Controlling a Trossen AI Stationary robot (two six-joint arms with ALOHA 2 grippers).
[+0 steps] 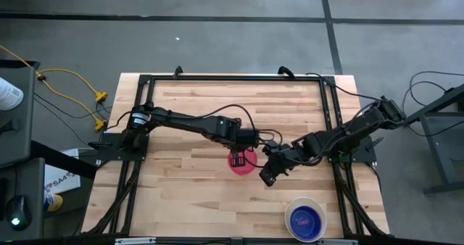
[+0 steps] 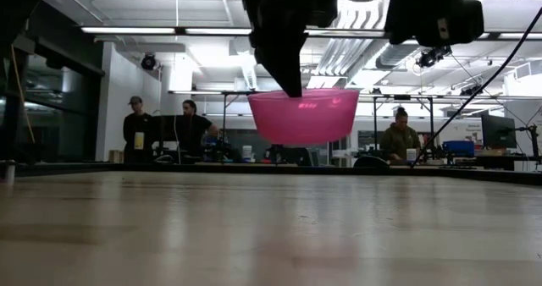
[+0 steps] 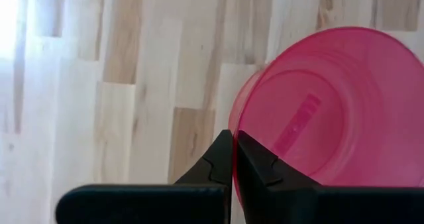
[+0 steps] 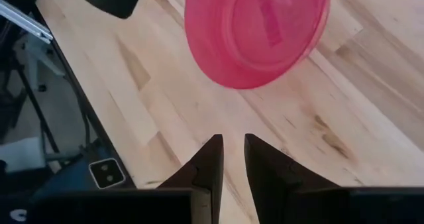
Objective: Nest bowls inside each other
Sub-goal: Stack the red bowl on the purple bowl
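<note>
One round pinkish-red translucent plastic bowl (image 2: 304, 115) is held clear of the light wooden butcher-block table (image 1: 181, 201), lifted well off the surface as seen from the low camera, roughly over the middle of the table. It's pinched at its rim by the left gripper (image 3: 234, 159), whose two dark fingers are clamped tight together on the thin wall, one inside and one outside. So that claw is definitely clenched on the pink bowl, no doubt there.

Just beside it, the right gripper (image 4: 232, 159) is hovering near the bowl but apart from it. Its fingers are kept narrowly parted with a slim gap between them, and nothing is gripped by them; bare wood is seen through the gap.

Further out, a larger round white plastic bowl (image 1: 305, 219) is sat near the table's front edge on the right-hand side, with a small blue plastic bowl (image 1: 305, 217) already nested inside it. Both are well apart from the lifted pink one.

A black metal frame (image 1: 232, 78) is run around the tabletop. Off the left side, yellow cables (image 1: 72, 85) are trailed across the grey floor. Beyond the table, a few people (image 2: 174, 127) are seen at desks in the room behind.
</note>
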